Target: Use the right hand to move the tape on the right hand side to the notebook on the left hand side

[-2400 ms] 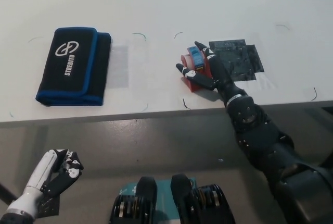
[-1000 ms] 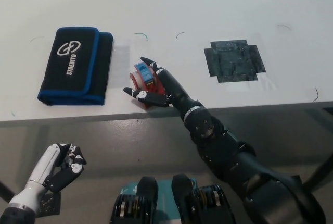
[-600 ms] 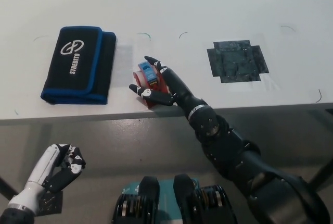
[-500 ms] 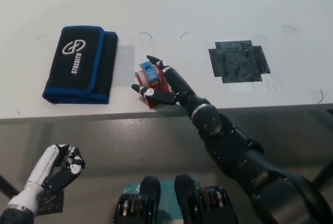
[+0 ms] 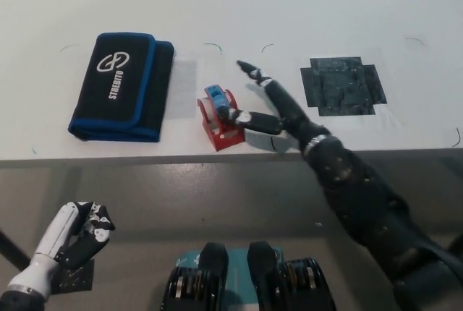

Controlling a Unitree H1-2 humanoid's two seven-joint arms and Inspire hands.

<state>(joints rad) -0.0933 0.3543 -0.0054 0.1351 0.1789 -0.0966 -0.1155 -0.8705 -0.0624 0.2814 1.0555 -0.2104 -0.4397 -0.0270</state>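
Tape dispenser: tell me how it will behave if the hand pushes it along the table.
The tape dispenser stands on a flat red base, so it will probably slide rather than roll. It looks small and plastic, so likely light. It stands taller than wide and near the table edge, so a high push from the open right hand might tip it.

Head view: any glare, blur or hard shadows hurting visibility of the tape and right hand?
Head view: lighting is soft and even, with no hard glare on the white table; the red tape dispenser looks sharp, but the black right hand is blurred by motion, both casting only faint shadows; the black pouch with blue trim reads clearly; the white left hand sits dimmer below the table edge.
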